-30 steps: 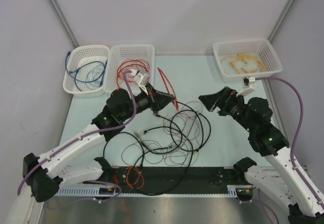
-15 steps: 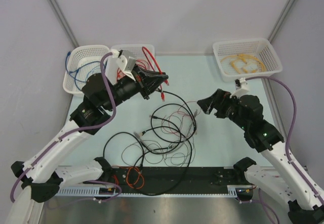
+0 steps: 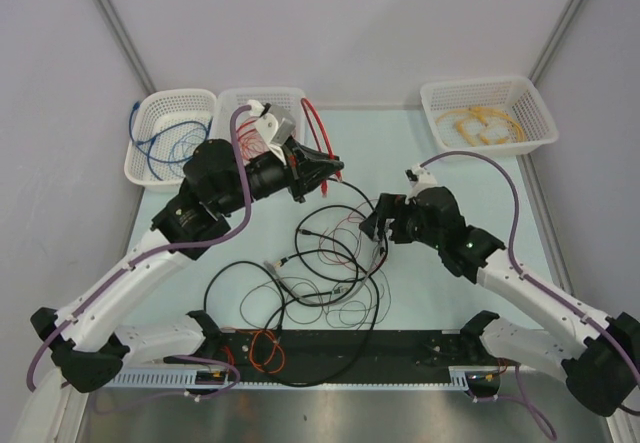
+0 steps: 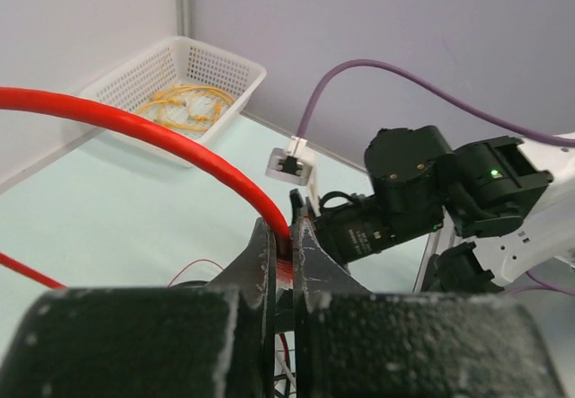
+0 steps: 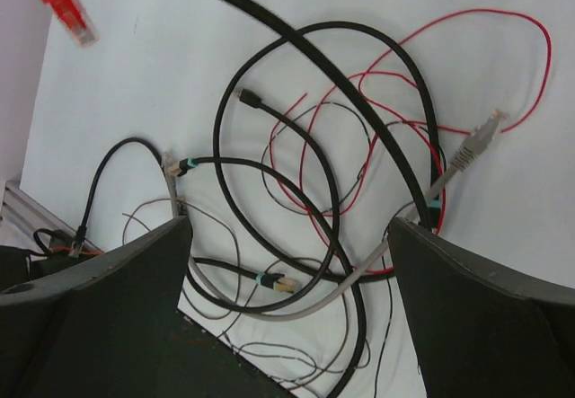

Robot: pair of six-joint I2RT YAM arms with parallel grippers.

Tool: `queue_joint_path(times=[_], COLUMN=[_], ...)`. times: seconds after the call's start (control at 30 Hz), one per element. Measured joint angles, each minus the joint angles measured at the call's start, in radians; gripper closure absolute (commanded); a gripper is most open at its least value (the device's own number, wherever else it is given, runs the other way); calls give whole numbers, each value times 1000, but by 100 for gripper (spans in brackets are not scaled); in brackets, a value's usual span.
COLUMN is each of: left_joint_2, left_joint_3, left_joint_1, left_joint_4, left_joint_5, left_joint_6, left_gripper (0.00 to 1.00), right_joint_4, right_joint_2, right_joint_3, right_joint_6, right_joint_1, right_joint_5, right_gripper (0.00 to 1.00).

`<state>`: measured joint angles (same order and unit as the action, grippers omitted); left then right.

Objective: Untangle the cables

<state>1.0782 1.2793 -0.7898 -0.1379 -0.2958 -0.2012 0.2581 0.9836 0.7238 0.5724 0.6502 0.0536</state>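
Three white baskets line the far edge of the pale green table point(image 3: 380, 143). The left basket point(image 3: 165, 180) holds a loose blue cable point(image 3: 165, 143). The middle basket point(image 3: 262, 93) holds thin red wire point(image 3: 243, 141), partly hidden behind the left arm. The right basket point(image 3: 470, 151), well apart from the other two, holds a yellow cable point(image 3: 485, 123). The left gripper point(image 3: 325, 171), raised just beside the middle basket, has its jaws pressed together on a thick red cable point(image 3: 312, 128), which arches up and back from the fingertips toward that basket; the wrist view shows it pinched between the two fingers. To the right, the tangled cables point(image 3: 335, 253) lie on the table between the two arms: black loops, thin red and reddish-brown strands, and a grey lead with a plug. The right gripper point(image 3: 372, 225) hangs over the tangle's right edge with its jaws spread wide and nothing between them. Its own camera looks down through the gap at the black loops, with a red plug point(image 5: 61, 7) at the upper left. A second earlier the left gripper sat lower, at the tangle's far-left edge, and the right gripper waited nearer the right basket; since then the left has lifted toward the baskets and the right has swung left over the pile
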Motion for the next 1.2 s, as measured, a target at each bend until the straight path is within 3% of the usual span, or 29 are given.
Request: queue_joint_path(times=[0.2,0.3,0.4,0.43,0.53,0.73,0.9,1.03,1.13,1.2], left_joint_2=[-2,-7,-15,-18,-26,-50,-51,15,101,157], left_joint_3=[0,0,0,0,0,-5,-7,27,65,77], left_joint_1=[-12,-16,-21,-23,-28,-30,-31,0,59,112], left_joint_4=[-2,-8,-11,-11,-18,-32,-50,-94,-124,-146], left_joint_5=[-6,-6,-6,-6,-6,11,83,154,198,220], left_joint_6=[0,0,0,0,0,11,38,55,54,52], left_gripper=[100,100,100,100,100,100,100,100,100,100], right_joint_4=[-91,-143,-209,-237,-298,-323,-283,-168,-59,34], right_joint_2=[105,154,210,235,287,191,-63,-147,-145,-150], right_joint_3=[-4,-15,-19,-21,-23,-59,-63,-61,-61,-64], right_joint_6=[-49,-78,-98,-105,-109,-112,-103,-59,-14,6], right_joint_1=[32,41,42,42,42,68,93,92,95,100], right_joint_5=[-169,-270,-322,-335,-346,-367,-372,-370,-360,-360], right_gripper=[7,14,49,70,100,100,100,46,36,35])
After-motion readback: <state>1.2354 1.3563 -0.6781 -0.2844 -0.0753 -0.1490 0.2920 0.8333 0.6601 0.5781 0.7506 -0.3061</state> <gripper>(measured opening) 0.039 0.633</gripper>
